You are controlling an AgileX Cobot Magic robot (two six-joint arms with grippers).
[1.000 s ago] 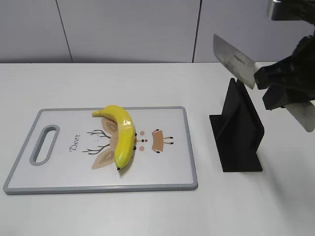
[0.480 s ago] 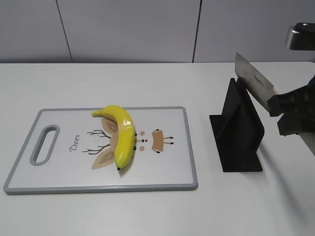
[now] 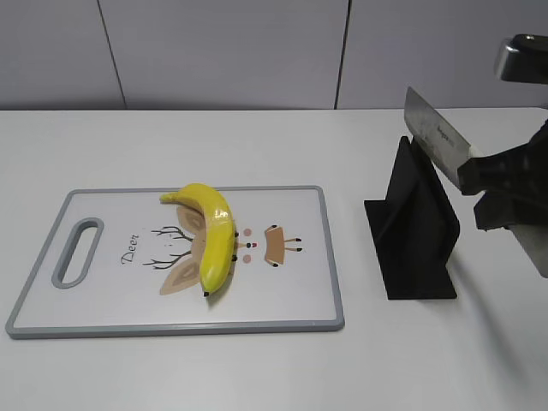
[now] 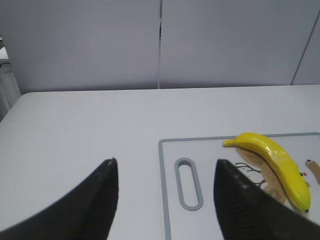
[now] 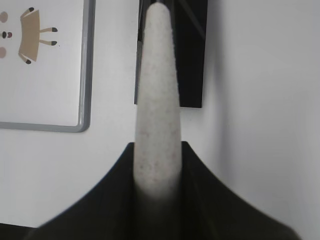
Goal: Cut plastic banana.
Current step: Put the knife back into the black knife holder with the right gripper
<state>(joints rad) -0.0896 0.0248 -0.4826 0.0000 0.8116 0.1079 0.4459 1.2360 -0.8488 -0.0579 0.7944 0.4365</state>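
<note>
Banana and cutting board were seen whole only from the exterior camera: the yellow plastic fruit lay curved across the deer drawing on the grey-rimmed board, on the left half of the white table. To the right of the board a black knife stand was seen upright. Above and behind the stand's top edge a knife was held in the air, blade tilted up toward the left, its pale handle gripped by the right gripper at the right edge of the frame. The banana was well apart from that gripper, with the stand between them.

From the left wrist camera, the left gripper was shown with its two dark fingers spread wide and nothing between them. Beyond them the board's handle slot and the banana were seen; the fruit lay ahead of and beside the right-hand finger, untouched.

From the right wrist camera, the speckled pale handle of the knife was shown clamped between the right gripper's dark jaws, pointing away over the black stand. Only a corner of the board with a brown printed figure was caught at upper left; the banana was outside this view, and the blade was hidden behind the handle.
</note>
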